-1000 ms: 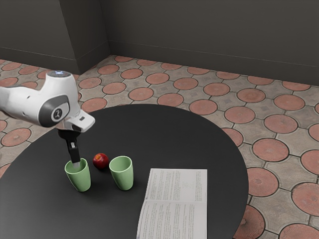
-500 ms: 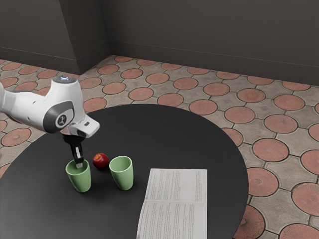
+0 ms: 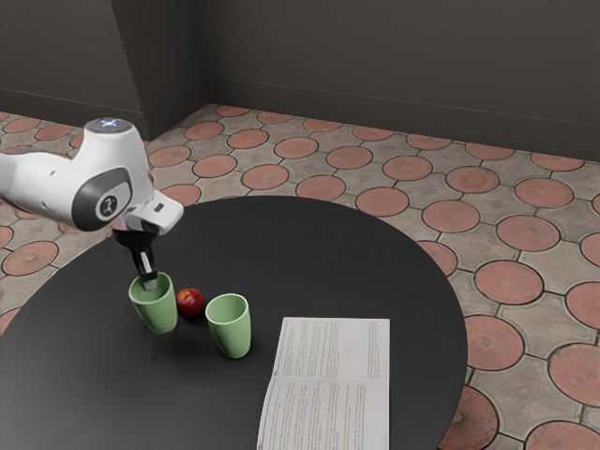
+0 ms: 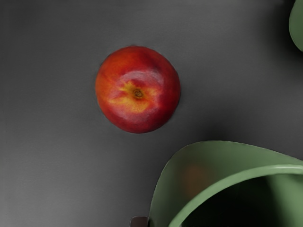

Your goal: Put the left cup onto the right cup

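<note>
At the round black table (image 3: 375,272), what is gripped by the black two-finger gripper (image 3: 145,277)? (Editor)

The left pale green plastic cup (image 3: 155,305) is pinched at its rim between the closed fingers, one of them dipped inside. It is seen slightly tilted and apparently just clear of the tabletop. (Photographer)

And around it? (Editor)

A red apple (image 3: 191,301) is seen just beside it. The right pale green plastic cup (image 3: 229,325) stands upright past the apple, near an open white printed booklet (image 3: 328,384). (Photographer)
</note>
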Tool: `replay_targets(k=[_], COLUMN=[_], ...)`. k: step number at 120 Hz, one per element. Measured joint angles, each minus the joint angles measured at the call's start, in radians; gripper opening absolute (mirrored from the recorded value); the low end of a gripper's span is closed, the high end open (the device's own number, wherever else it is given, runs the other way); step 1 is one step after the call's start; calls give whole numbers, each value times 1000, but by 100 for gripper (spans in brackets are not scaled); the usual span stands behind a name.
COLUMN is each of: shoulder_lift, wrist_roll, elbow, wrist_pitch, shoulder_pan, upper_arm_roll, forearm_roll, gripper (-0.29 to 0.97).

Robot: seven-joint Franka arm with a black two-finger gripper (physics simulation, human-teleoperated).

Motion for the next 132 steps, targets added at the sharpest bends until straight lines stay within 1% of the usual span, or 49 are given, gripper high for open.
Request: replay_targets(k=[24,50,72,85,97,132], shoulder_lift=[-21,-70,-107,-105,-100,-52], wrist_roll=[-18,-43,-62,-71,-80,-98], elbow=[67,99,108,132,141,179], wrist_pitch=[-32,-104,-160,-182,-193,-200], shoulder_pan=[-31,-146,-131,-163,-187,-239], upper_arm_roll=[0,-1,-8,-10,-10,-10], forearm_roll=[4,5,5,6,22,32], gripper=[-10,-10,-11,-11,-11,-11])
